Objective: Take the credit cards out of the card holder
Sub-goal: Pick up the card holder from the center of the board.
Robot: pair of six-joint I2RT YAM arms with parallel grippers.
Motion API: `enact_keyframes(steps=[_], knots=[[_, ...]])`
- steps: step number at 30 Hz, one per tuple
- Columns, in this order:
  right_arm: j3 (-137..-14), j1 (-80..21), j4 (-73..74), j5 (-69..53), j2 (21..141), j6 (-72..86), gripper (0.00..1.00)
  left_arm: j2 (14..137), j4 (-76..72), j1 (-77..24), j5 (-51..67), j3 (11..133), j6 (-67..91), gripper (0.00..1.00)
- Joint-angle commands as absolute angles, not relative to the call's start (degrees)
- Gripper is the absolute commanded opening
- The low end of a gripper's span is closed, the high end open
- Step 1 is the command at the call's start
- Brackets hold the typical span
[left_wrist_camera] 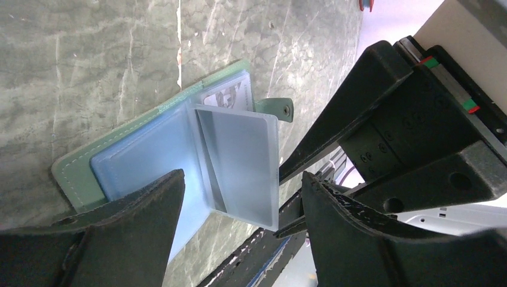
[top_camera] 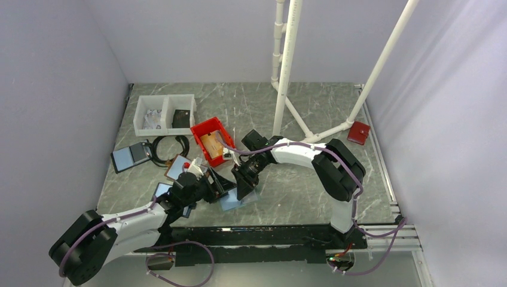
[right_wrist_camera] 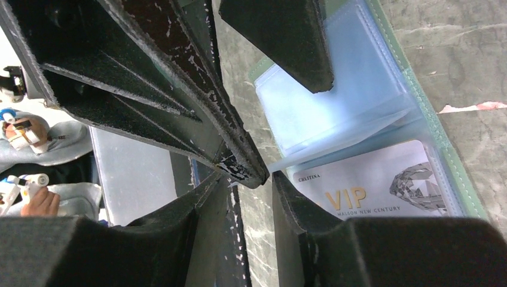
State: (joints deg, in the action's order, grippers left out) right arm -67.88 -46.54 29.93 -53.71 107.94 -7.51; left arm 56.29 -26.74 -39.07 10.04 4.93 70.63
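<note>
Pale blue plastic is what has to be managed here. The card holder [left_wrist_camera: 72,170] lies open on the marble table [left_wrist_camera: 89,60], just ahead of both sets of fingertips, and one clear leaf [left_wrist_camera: 245,143] is stood up from it. The right gripper [right_wrist_camera: 251,185] is closed to a narrow gap on that leaf's free edge. The left gripper [left_wrist_camera: 239,182] is spread wide, one finger to each side of the raised leaf, with nothing held. A pale VIP card [right_wrist_camera: 370,185] is seen in the pocket just beyond the right fingertips; no other card can be made out. The step is judged to be exposing that card for withdrawal. The leaf should be pinched and raised without being hauled, since the light holder would likely be dragged. The left fingers should be narrowed and brought to the card's edge at the pocket mouth. The card should then be drawn out along the pocket's plane rather than lifted.
</note>
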Motion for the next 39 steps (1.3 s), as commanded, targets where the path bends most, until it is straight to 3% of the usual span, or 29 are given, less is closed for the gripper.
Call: enact_keyframes(steps=[1, 39], knots=[[-70.10, -46.58, 30.24, -55.30, 107.71, -8.88, 0.37, 55.50, -27.71, -38.85, 8.64, 4.49, 70.90, 0.76], [-70.97, -48.43, 32.57, -58.00, 108.73, -11.27, 0.35, 53.22, -26.37, -38.58, 7.96, 3.40, 71.28, 0.68]])
